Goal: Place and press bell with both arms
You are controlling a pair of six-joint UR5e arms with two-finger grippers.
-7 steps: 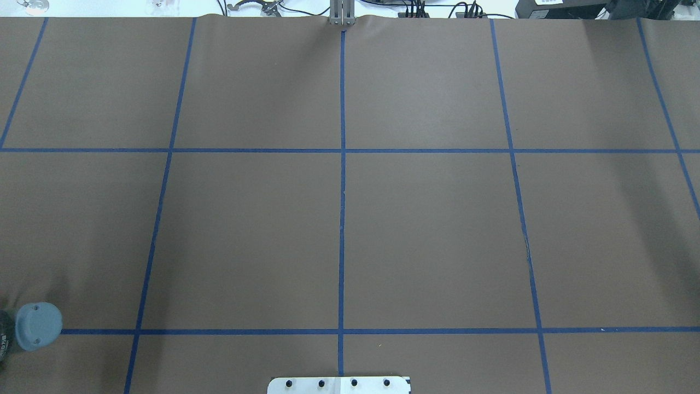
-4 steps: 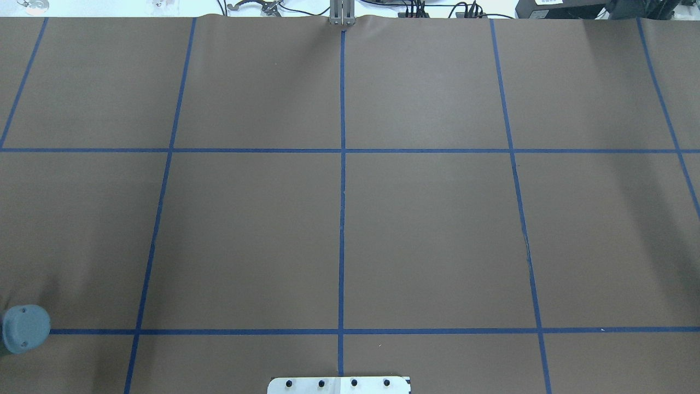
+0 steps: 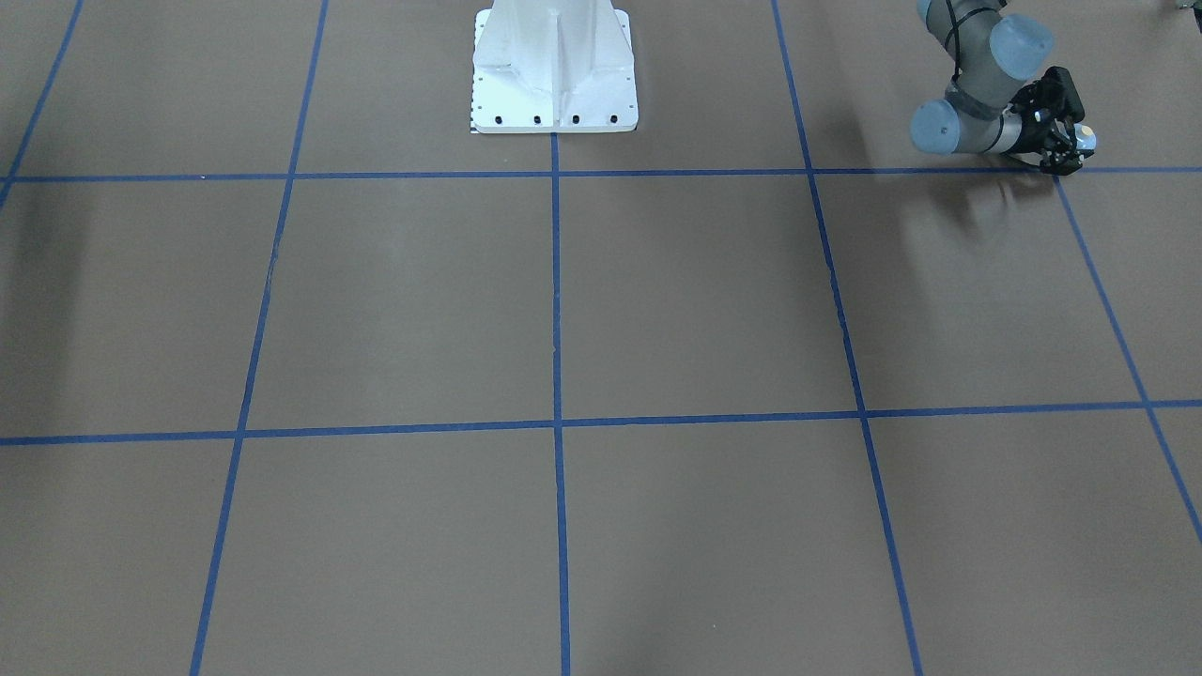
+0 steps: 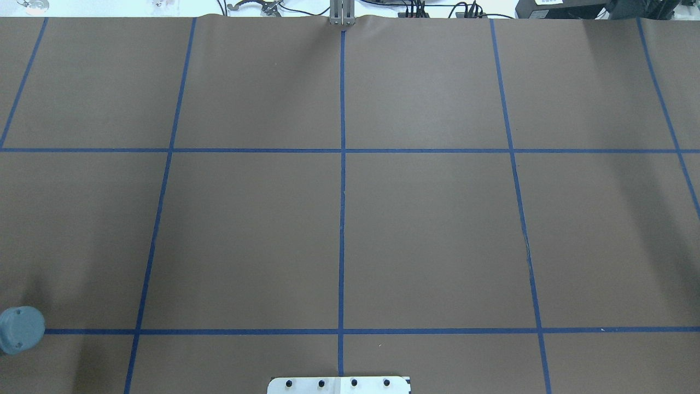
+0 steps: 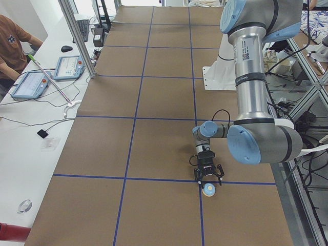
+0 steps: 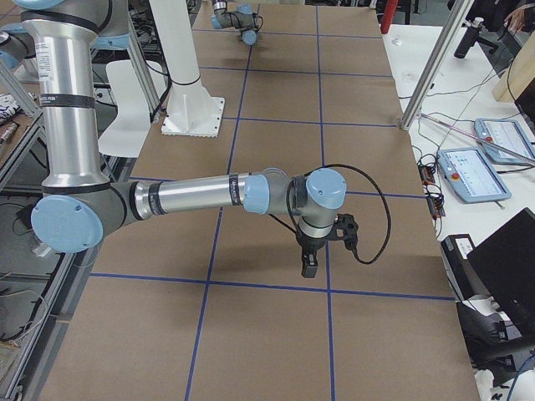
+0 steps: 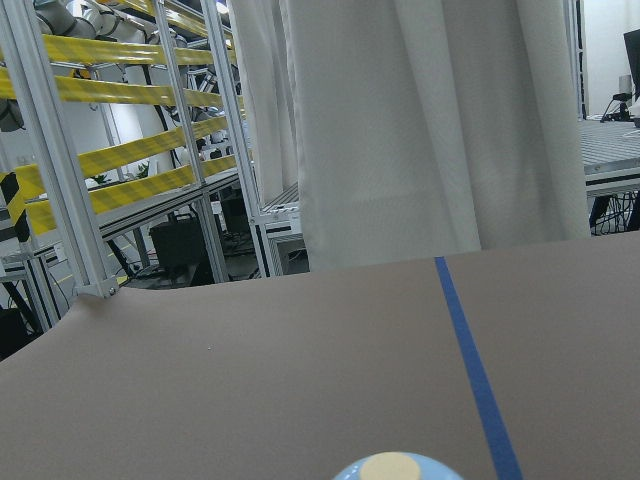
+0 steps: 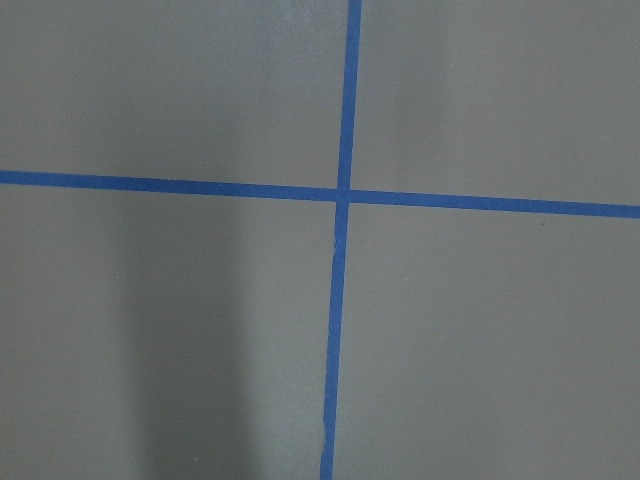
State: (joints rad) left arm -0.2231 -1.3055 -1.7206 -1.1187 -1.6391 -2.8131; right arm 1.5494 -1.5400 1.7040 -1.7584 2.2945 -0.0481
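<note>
The bell (image 5: 208, 190), a light-blue dome with a cream button, stands on the brown table by a blue tape line near the table's left end. It also shows in the front view (image 3: 1085, 141) and at the bottom edge of the left wrist view (image 7: 395, 468). My left gripper (image 5: 207, 182) is low over the table right behind the bell, its fingers spread, and also shows in the front view (image 3: 1066, 161). In the overhead view only a joint cap of the left arm (image 4: 21, 330) shows. My right gripper (image 6: 309, 266) points down over a tape crossing; I cannot tell whether it is open.
The white pedestal (image 3: 554, 66) stands at the robot's side of the table. An operator (image 5: 13, 41) sits beside a bench with tablets (image 5: 66, 66). Blue tape lines (image 4: 342, 219) divide the brown table. The right wrist view shows only a tape crossing (image 8: 343, 194).
In the overhead view the left arm's blue joint cap has slid left, toward the frame's edge. Nothing else has moved there.
</note>
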